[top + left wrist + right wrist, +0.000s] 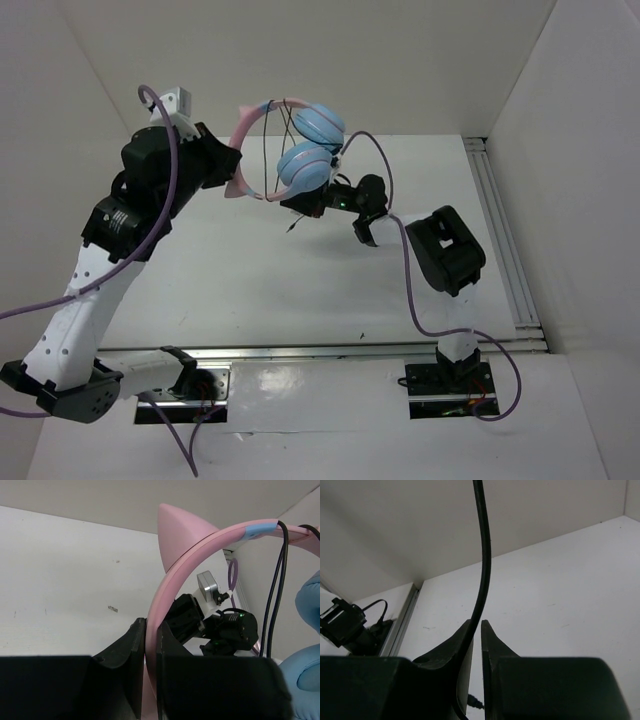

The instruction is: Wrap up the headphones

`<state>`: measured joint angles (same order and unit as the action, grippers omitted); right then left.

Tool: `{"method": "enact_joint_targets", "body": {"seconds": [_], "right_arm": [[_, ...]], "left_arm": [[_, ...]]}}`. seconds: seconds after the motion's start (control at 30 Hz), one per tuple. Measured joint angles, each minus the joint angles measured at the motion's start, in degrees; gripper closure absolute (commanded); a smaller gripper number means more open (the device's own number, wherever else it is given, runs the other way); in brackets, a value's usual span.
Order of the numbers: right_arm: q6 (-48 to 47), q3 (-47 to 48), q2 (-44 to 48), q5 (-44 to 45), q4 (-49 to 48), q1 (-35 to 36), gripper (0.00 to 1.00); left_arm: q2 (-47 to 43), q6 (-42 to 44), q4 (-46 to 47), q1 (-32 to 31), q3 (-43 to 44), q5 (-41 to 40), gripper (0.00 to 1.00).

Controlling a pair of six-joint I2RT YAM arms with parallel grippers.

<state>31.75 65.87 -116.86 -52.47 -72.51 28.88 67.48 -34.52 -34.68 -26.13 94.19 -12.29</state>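
Observation:
The headphones hang in the air at the back of the table, with two light blue ear cups (pixel 318 125) (pixel 303 165) and a pink headband (pixel 200 545) bearing a cat-ear point (pixel 175 530). My left gripper (pixel 151 622) (pixel 232 165) is shut on the headband. The thin black cord (pixel 484 555) (pixel 277 580) drops from the band. It passes between the fingers of my right gripper (pixel 476 622), which sits just under the lower ear cup (pixel 300 207). Those jaws stand slightly apart. The cord leans on the left finger, with a sliver of gap to the right one.
Thick purple robot cables (pixel 405 260) loop around both arms. An aluminium rail (pixel 500 230) runs along the table's right side and another (pixel 330 350) along the front by the arm bases. White walls enclose the back and both sides.

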Motion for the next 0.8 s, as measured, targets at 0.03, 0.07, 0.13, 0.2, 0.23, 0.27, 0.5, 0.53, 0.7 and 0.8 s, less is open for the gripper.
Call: {"method": "enact_joint_targets", "body": {"seconds": [0.03, 0.07, 0.13, 0.2, 0.23, 0.27, 0.5, 0.53, 0.7, 0.8], "right_arm": [[0.17, -0.11, 0.0, 0.0, -0.04, 0.11, 0.81], [0.22, -0.28, 0.0, 0.0, -0.22, 0.17, 0.81], [0.37, -0.81, 0.0, 0.13, -0.31, 0.37, 0.81], [0.39, -1.51, 0.0, 0.24, -0.35, 0.55, 0.81], [0.39, -1.88, 0.0, 0.24, -0.35, 0.61, 0.8], [0.42, -2.21, -0.02, 0.31, -0.35, 0.7, 0.8], [0.44, -4.07, -0.04, 0.66, -0.39, 1.22, 0.8], [0.44, -4.13, -0.04, 0.68, -0.37, 1.25, 0.8], [0.37, -4.66, -0.28, 0.79, -0.46, 1.27, 0.86], [0.39, -5.27, -0.57, 0.83, -0.55, 1.49, 0.9]], "left_arm": [[0.09, 0.0, 0.0, 0.13, 0.07, -0.09, 1.0], [0.17, 0.0, 0.0, 0.13, 0.17, -0.28, 1.0], [0.59, 0.0, -0.02, 0.46, 0.44, -0.74, 1.0], [1.01, 0.0, -0.04, 0.68, 0.68, -1.09, 1.0], [1.29, 0.0, -0.02, 0.9, 0.85, -1.38, 1.0], [1.4, 0.0, -0.02, 1.05, 0.87, -1.53, 1.0], [2.54, 0.02, -0.24, 2.78, 2.14, -2.93, 1.0], [2.69, 0.0, -0.24, 2.95, 2.34, -3.13, 1.0], [2.93, 0.0, -0.2, 4.0, 2.99, -3.98, 1.0], [3.04, -0.04, -0.17, 4.52, 3.02, -4.76, 1.0]]}}
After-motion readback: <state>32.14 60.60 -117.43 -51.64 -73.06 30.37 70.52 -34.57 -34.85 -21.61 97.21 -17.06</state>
